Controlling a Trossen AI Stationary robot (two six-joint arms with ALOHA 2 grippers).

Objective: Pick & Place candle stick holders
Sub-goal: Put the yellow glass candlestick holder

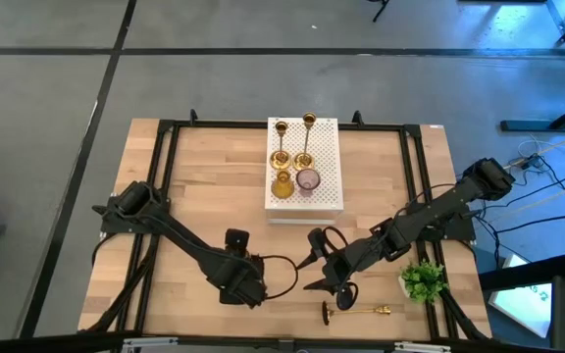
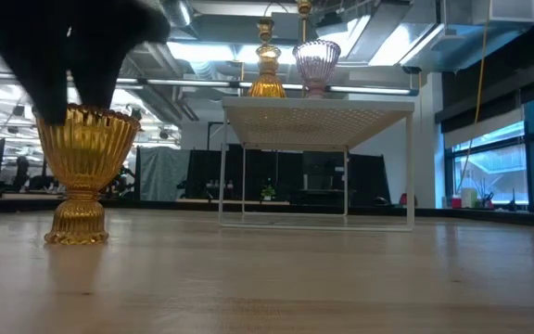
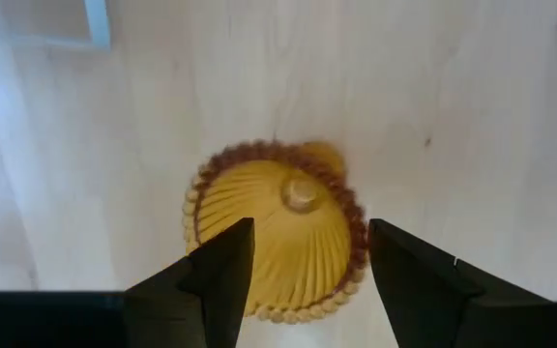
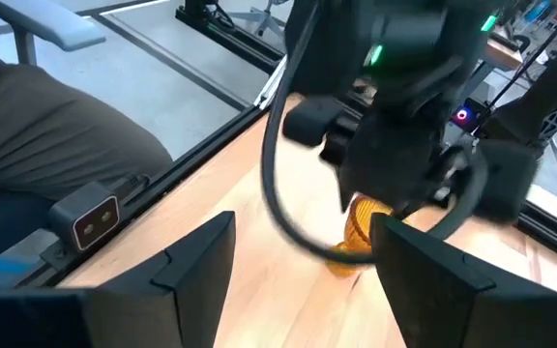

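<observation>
Amber glass sits directly under our left gripper (image 3: 303, 280): the goblet-shaped holder (image 3: 277, 227) stands upright on the bare table (image 1: 175, 196) near its middle, and our fingers (image 3: 222, 275) are spread apart, one on each side of its ribbed bowl, gripping nothing any more as far as we can tell. We judge this the release step for this holder. Our right gripper (image 4: 303, 261) waits nearby, open and empty, close to a brass candlestick (image 1: 353, 311) lying on its side. On the white perforated box (image 1: 327, 191) four holders already stand. Next we would move our left gripper away, leaving the holder standing on the table.
</observation>
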